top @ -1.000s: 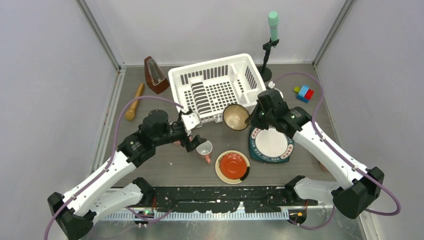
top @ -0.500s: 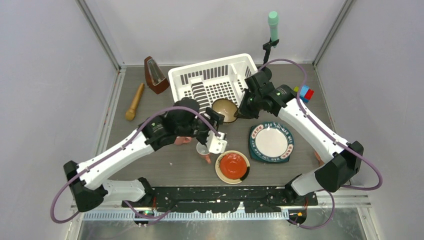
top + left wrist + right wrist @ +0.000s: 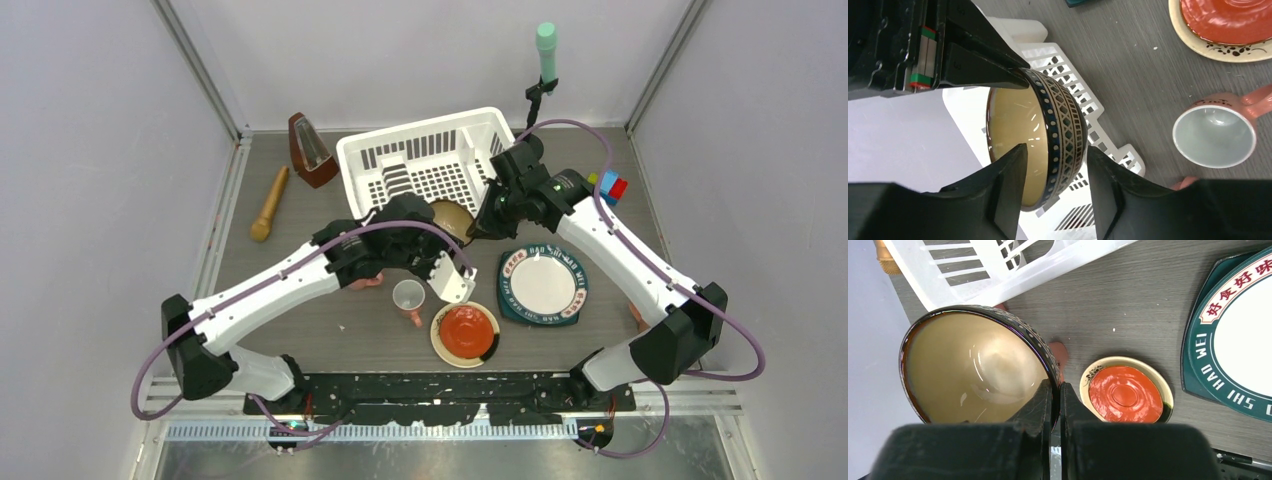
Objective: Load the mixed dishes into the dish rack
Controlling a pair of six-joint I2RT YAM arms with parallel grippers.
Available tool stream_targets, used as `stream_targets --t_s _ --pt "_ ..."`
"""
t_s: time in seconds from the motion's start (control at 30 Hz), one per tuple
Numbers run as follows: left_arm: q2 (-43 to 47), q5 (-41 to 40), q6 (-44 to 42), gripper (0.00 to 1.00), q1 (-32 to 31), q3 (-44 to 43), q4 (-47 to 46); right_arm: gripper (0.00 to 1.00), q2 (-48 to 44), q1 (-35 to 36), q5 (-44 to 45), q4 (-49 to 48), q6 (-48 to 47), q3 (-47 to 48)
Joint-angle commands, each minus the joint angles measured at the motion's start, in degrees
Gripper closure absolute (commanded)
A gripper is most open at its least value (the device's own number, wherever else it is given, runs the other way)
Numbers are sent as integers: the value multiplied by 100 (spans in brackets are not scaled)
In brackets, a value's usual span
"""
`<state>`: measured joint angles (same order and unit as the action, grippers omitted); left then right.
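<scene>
The right tool (image 3: 1057, 388) pinches the brown bowl (image 3: 973, 365) rim; left tool (image 3: 1055, 156) straddles it.

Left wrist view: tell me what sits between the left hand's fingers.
The wall of the bowl. In the left wrist view the open left hand straddles it, one finger inside and one outside. The right hand pinches its rim.

wooden stick (image 3: 268, 204) | brown metronome (image 3: 311, 150) | green-capped stand (image 3: 541, 88) | coloured blocks (image 3: 607, 186)
</scene>
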<state>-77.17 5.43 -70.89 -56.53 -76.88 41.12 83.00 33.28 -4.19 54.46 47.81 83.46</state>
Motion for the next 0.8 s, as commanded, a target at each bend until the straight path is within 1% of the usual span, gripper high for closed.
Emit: stream_targets --t_s 0.0,0.1,0.2,0.23,0.27,0.3,0.33,0.37,0.4,0.47,0.5,0.53,0.57,0.6,0.63,0.67,0.7,0.77 --pt "-318 -188 126 56 -25 -505 396 100 -319 21 -86 -298 -90 346" --pt "-521 -84 144 62 -24 -703 790 100 -368 17 105 -309 -152 346" --pt "-663 -54 203 66 -25 -772 925 100 -399 21 189 -315 -215 355" --pt "-692 -21 215 69 -24 -792 950 100 -408 21 229 -322 -231 355" --pt "-725 36 239 75 -24 -824 989 100 -421 21 249 -326 -249 351" --pt "-758 107 275 83 -22 -870 1032 100 -446 21 310 -351 -252 344" --pt "-809 168 318 95 -24 -951 1088 100 -462 21 338 -372 -272 324" --pt "-860 238 364 100 -24 -1007 1133 100 -487 21 370 -422 -281 317" --pt "-901 262 452 100 -24 -1047 1139 99 -520 21 380 -460 -290 291" --pt "-975 195 909 100 -24 -1107 951 95 -568 21 318 -608 -365 245" --pt "-1010 152 1070 100 -24 -1143 878 87 -580 21 267 -732 -484 230" --pt "-1013 119 1189 100 -24 -1141 819 81 -618 21 207 -786 -545 212" --pt "-985 68 1294 100 -24 -1100 641 67 -631 17 221 -851 -622 214" --pt "-927 7 1470 100 -24 -1032 431 60 -679 10 312 -863 -636 210" --pt "-851 -142 1803 100 -24 -912 79 49 -701 -26 356 -865 -671 198" --pt "-754 -420 2279 100 -24 -753 -440 44 -784 -55 513 -866 -674 180" --pt "-644 -488 2552 100 -13 -652 -706 32 -829 -148 615 -866 -643 131" --pt "-433 -499 2705 100 -7 -443 -1036 20 -1011 -359 698 -937 -582 7"
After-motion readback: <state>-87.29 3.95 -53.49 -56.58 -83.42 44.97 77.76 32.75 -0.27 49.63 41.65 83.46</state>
